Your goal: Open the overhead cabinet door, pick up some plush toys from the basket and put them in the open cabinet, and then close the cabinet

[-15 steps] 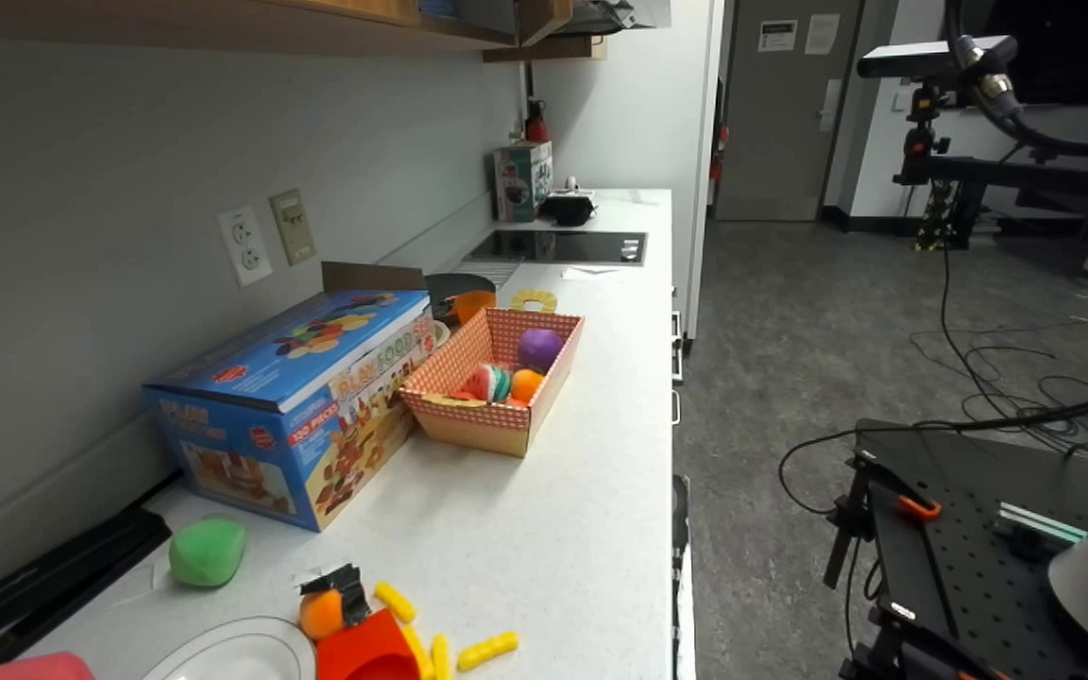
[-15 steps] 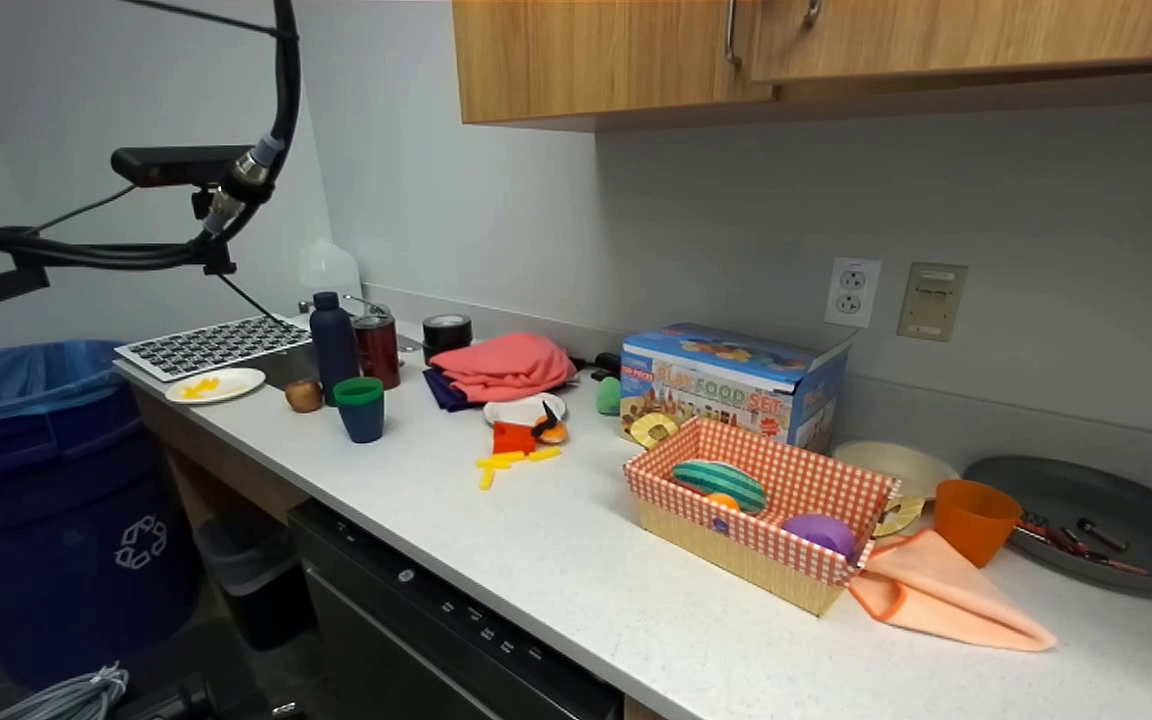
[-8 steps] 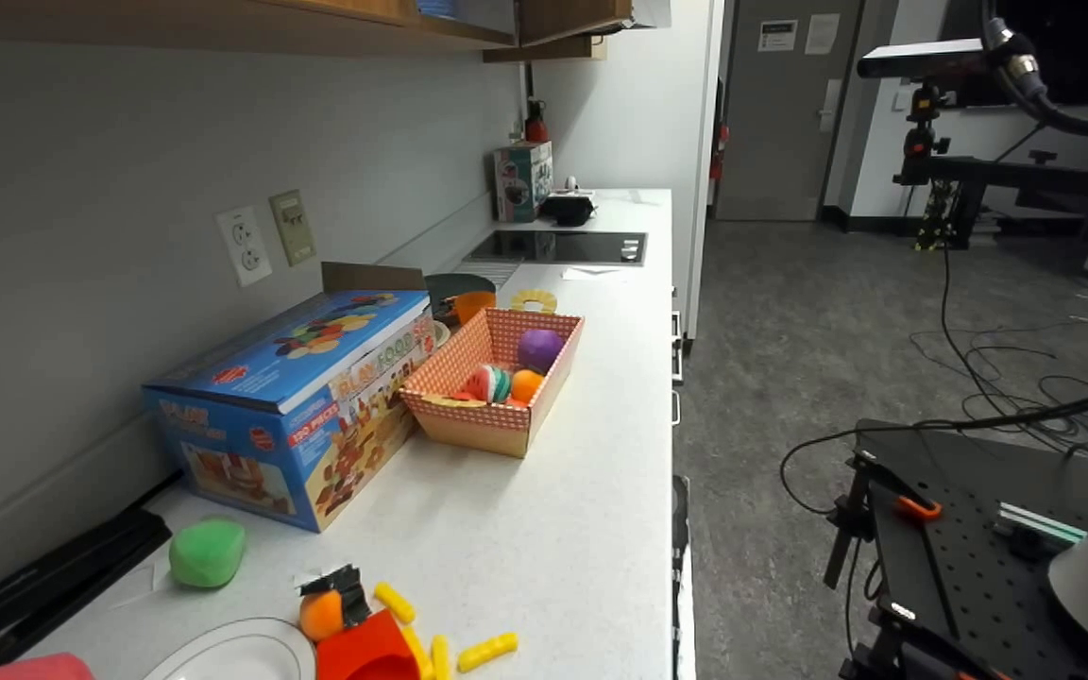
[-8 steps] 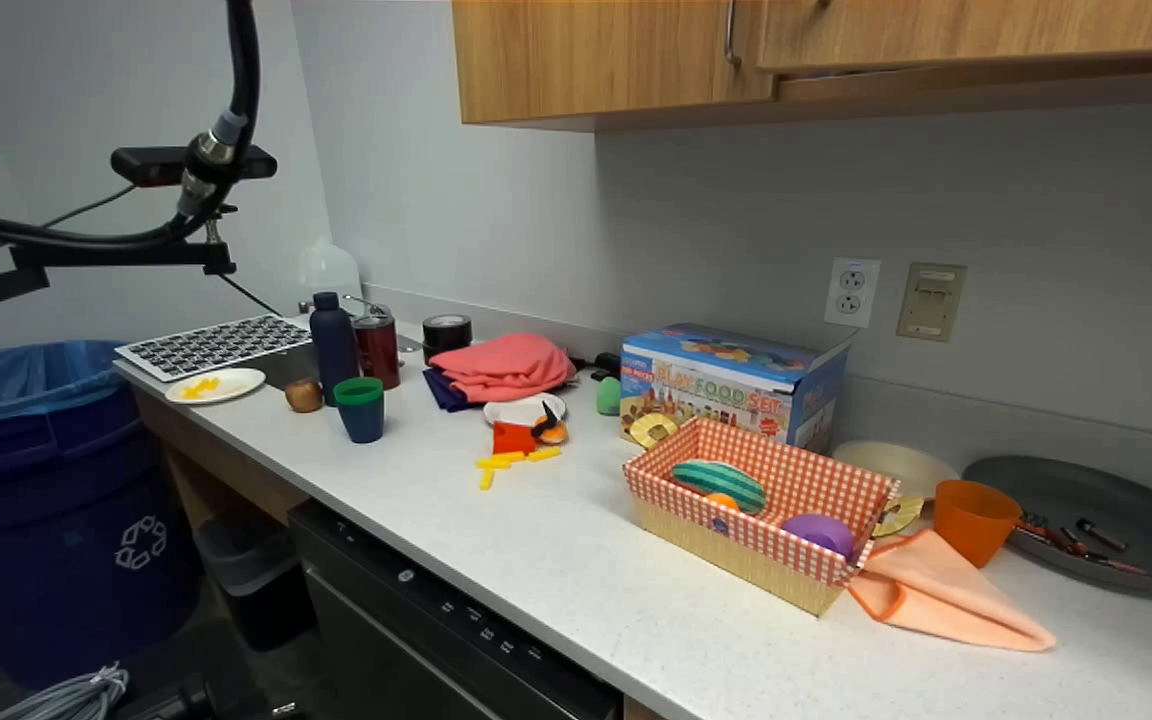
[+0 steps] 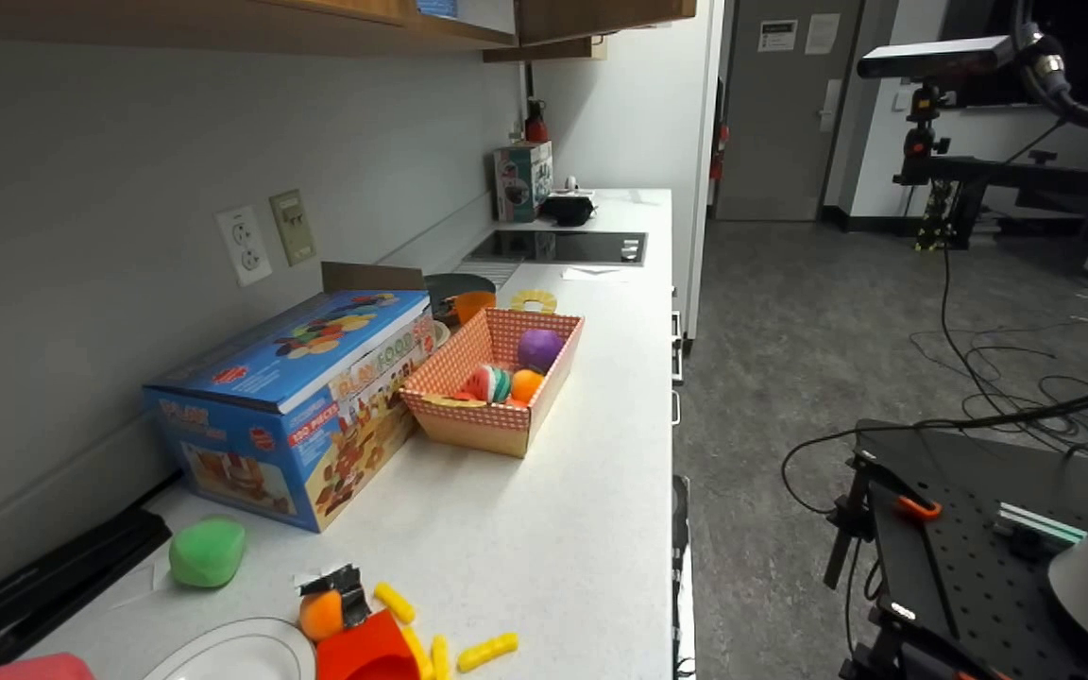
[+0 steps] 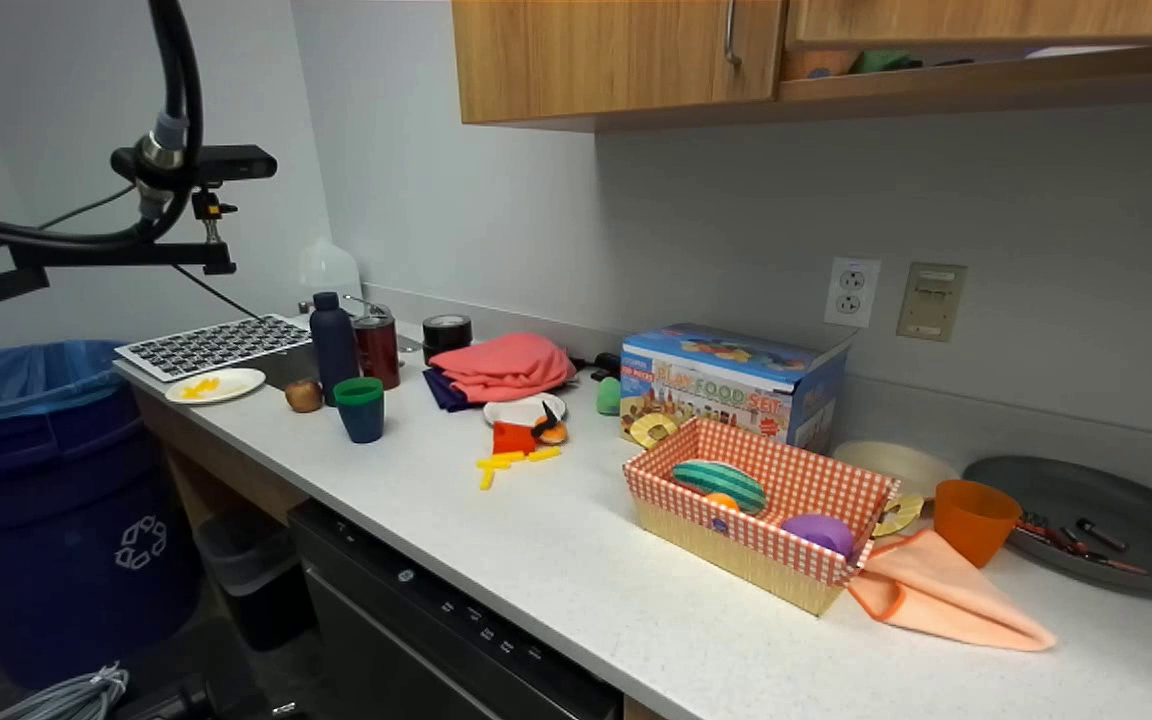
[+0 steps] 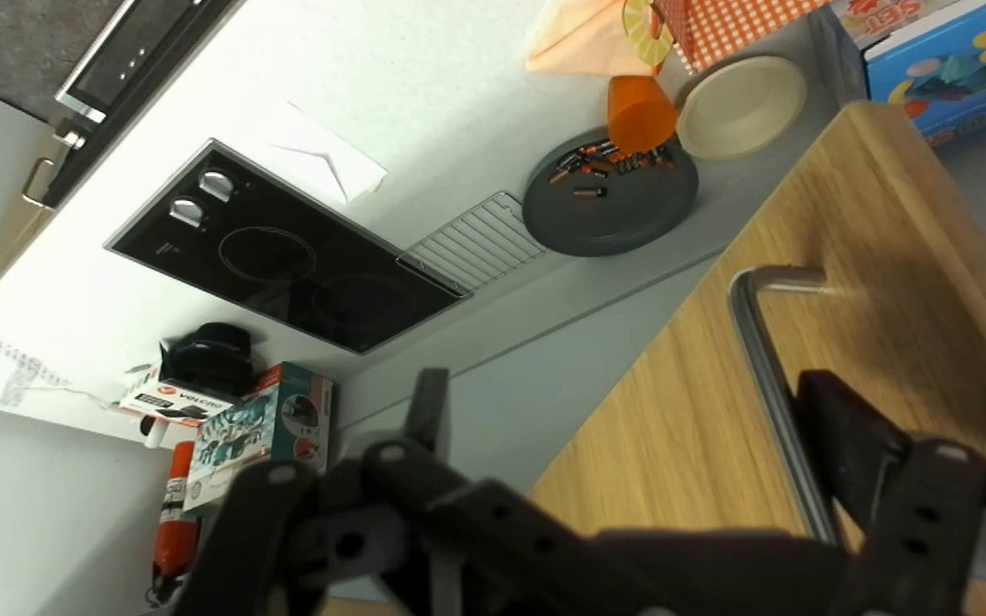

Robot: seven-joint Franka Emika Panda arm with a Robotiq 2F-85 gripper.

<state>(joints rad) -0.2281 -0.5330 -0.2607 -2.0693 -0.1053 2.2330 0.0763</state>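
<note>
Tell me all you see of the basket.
The basket is rectangular, flared, tan outside, with a cloth-like red checked lining folded over its rim. Yellow pieces, perhaps handles, show at both ends. It sits upright on the counter beside the blue box, holding a purple toy, a green striped toy and an orange toy. A peach cloth apparently touches one end.

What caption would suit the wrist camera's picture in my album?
An open end effector, one finger beside the metal handle of a wooden cabinet door, above a counter with a black cooktop.
</note>
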